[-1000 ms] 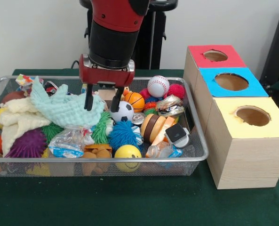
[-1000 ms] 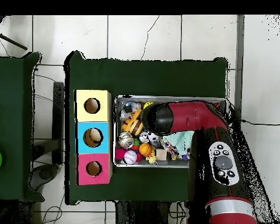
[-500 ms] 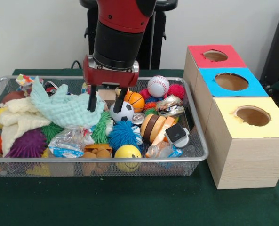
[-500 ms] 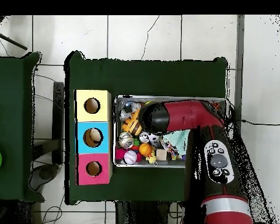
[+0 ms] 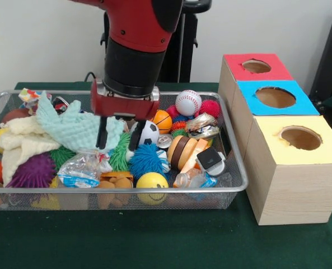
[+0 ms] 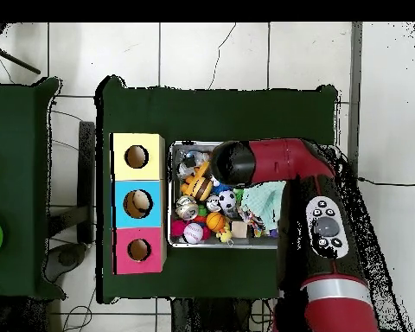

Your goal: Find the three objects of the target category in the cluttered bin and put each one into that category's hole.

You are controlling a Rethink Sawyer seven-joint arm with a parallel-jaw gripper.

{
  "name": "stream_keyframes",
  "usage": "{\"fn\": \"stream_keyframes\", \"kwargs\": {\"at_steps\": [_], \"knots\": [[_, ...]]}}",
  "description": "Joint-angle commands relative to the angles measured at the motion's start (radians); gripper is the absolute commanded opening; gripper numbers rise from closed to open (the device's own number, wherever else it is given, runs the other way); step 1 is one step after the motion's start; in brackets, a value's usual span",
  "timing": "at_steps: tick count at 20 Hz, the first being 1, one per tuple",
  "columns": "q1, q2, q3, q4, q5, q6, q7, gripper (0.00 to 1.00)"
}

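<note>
The gripper (image 5: 116, 141) hangs above the wire mesh bin (image 5: 233, 168), its two dark fingers (image 5: 102, 134) spread apart with nothing between them. One fingertip hovers in front of the pale green cloth (image 5: 76, 128); the other sits just beside the soccer ball (image 5: 149, 132), above the green spiky ball (image 5: 120, 154).

The bin is packed. The balls look like the likeliest sorting set: the soccer ball is white with black patches and lies near the middle; a small orange basketball (image 5: 162, 120) with black seams sits just behind it; a white baseball (image 5: 188, 102) with red stitching rests near the far rim, beside a pink spiky ball (image 5: 210, 107). A blue spiky ball (image 5: 147, 161) lies in front of the soccer ball, and a yellow smiley ball (image 5: 152, 181) is against the near wall. A purple spiky ball (image 5: 32, 171) lies at the left, under a cream cloth (image 5: 17, 147). Crumpled plastic wrappers (image 5: 80, 168) and a brown and tan burger-like toy (image 5: 183, 151) fill the gaps.

To the right of the bin stand three wooden boxes in a row, each with a round hole on top: red box (image 5: 255, 66) farthest, blue box (image 5: 275, 96) in the middle, yellow box (image 5: 300, 139) nearest. In the overhead view the red arm (image 6: 284, 162) reaches across the bin, covering much of it
</note>
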Motion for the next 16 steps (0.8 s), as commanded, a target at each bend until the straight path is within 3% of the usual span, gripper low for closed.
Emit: {"fn": "stream_keyframes", "kwargs": {"at_steps": [1,11,16], "knots": [[-0.046,0.134,0.115,-0.152,-0.014,0.138,-0.205,1.0],[-0.113,0.16,0.153,-0.158,-0.075,0.047,-0.284,1.0],[-0.115,0.129,0.145,-0.082,-0.118,0.004,-0.267,1.0]]}}
